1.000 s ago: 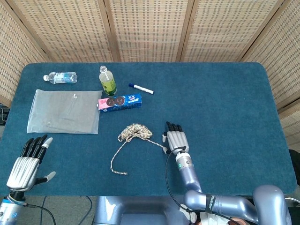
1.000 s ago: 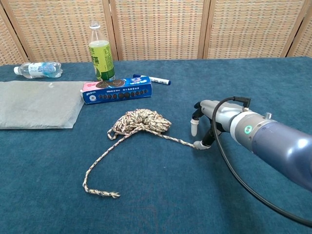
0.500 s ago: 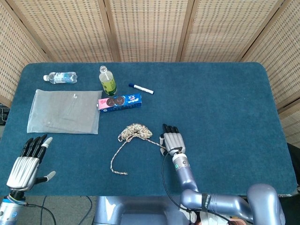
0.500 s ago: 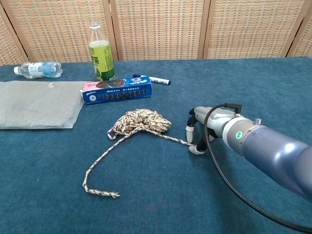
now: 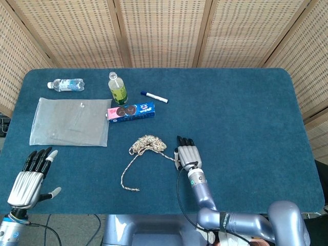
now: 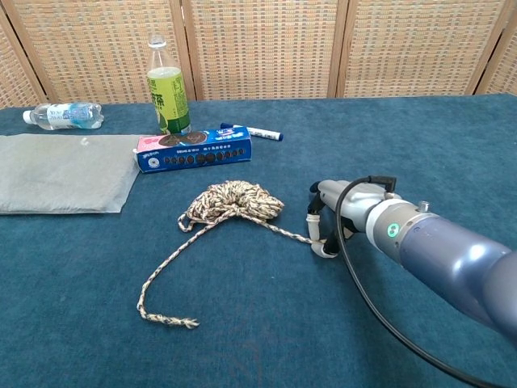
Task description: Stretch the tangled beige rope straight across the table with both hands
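Note:
The beige rope [image 5: 147, 144] lies in a tangled bunch [image 6: 234, 200] mid-table. One loose tail curls toward the front edge. A second strand runs right to my right hand [image 5: 187, 152]. That hand lies low over the table with its fingers stretched forward. In the chest view the rope's end reaches in between a fingertip and the thumb of the right hand [image 6: 335, 218], which close together on it. My left hand [image 5: 31, 177] hovers at the front left corner with its fingers spread and nothing in it, far from the rope.
Behind the rope lies a blue cookie box [image 5: 131, 111], with a green bottle [image 5: 118, 88] and a marker [image 5: 154, 97] further back. A clear plastic bag [image 5: 70, 122] and a water bottle [image 5: 66, 84] lie at the left. A cable loops off my right wrist.
My right hand has slid left and slightly back along the table, onto the rope's right end. The rope bunch and my left hand have stayed put.

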Robot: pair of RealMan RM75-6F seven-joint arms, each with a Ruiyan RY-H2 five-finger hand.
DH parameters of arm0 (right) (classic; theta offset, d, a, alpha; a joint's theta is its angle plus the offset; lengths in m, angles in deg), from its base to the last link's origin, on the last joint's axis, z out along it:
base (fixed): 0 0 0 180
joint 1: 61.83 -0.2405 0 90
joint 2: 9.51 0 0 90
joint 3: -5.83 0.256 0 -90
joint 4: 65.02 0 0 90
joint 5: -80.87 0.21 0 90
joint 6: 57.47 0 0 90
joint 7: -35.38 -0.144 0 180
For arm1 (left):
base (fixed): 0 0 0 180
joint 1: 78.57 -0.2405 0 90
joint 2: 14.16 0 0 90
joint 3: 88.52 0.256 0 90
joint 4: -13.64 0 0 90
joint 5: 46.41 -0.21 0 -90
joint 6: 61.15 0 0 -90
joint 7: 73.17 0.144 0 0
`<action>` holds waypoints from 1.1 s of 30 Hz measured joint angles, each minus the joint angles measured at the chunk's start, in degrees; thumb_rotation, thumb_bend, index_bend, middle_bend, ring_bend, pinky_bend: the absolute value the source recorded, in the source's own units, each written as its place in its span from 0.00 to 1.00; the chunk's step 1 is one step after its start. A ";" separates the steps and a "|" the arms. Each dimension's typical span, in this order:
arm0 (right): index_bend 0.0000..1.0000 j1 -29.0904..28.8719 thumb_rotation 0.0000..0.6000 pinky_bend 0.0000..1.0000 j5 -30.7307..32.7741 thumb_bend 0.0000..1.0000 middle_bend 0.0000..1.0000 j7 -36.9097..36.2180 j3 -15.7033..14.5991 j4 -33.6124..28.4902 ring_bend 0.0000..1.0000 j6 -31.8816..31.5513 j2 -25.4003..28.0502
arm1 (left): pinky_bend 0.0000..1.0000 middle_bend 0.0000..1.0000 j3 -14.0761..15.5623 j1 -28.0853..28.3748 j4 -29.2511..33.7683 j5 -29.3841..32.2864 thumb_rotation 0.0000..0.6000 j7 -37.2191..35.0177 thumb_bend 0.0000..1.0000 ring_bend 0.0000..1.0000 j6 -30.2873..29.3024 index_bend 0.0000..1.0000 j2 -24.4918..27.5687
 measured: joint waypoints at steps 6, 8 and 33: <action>0.66 0.09 1.00 0.00 -2.18 0.46 0.00 -1.24 -0.47 0.62 0.00 0.45 -0.01 | 0.00 0.00 -0.09 1.35 -1.38 -1.20 1.00 0.39 0.07 0.00 1.27 0.00 -0.61; 0.66 0.06 1.00 0.00 -2.71 0.46 0.00 -1.35 -0.69 0.74 0.00 0.81 0.20 | 0.00 0.00 -0.24 2.58 -2.55 -2.33 1.00 0.39 0.09 0.00 2.29 0.00 -0.99; 0.66 -1.31 1.00 0.00 -3.74 0.46 0.00 -1.68 -1.46 2.91 0.00 4.42 0.64 | 0.00 0.00 3.31 26.82 -22.46 -16.71 1.00 -13.35 0.30 0.00 24.11 0.41 -14.91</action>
